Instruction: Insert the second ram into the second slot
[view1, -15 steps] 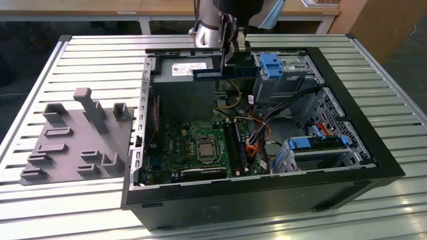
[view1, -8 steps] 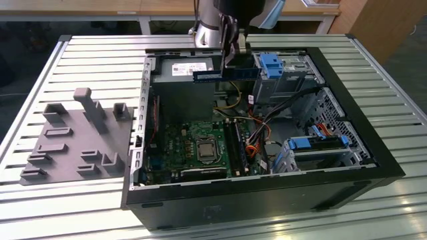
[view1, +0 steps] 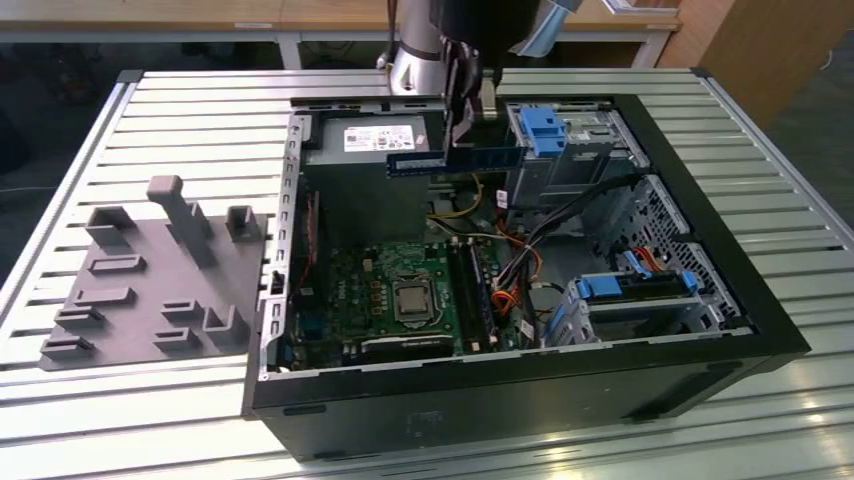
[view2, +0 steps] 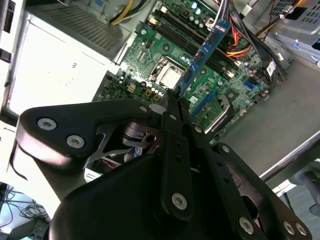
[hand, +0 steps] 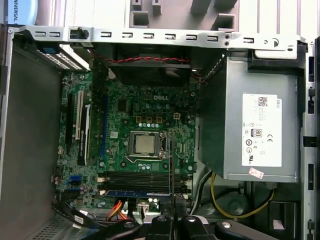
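the black metal pincer (view1: 461, 128) is clamped on the thin, flat blue ram stick with a gold contact edge (view1: 454, 160), gripping it around the middle of its length. the stick hangs level above the green motherboard (view1: 400, 290) inside the open black computer case (view1: 534, 400), apart from the long black memory slots (view1: 470, 285).

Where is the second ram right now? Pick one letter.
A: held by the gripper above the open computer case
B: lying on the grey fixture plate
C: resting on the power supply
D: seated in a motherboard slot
A: in the exterior view the second ram hangs clamped in the gripper above the open computer case, clear of the motherboard.
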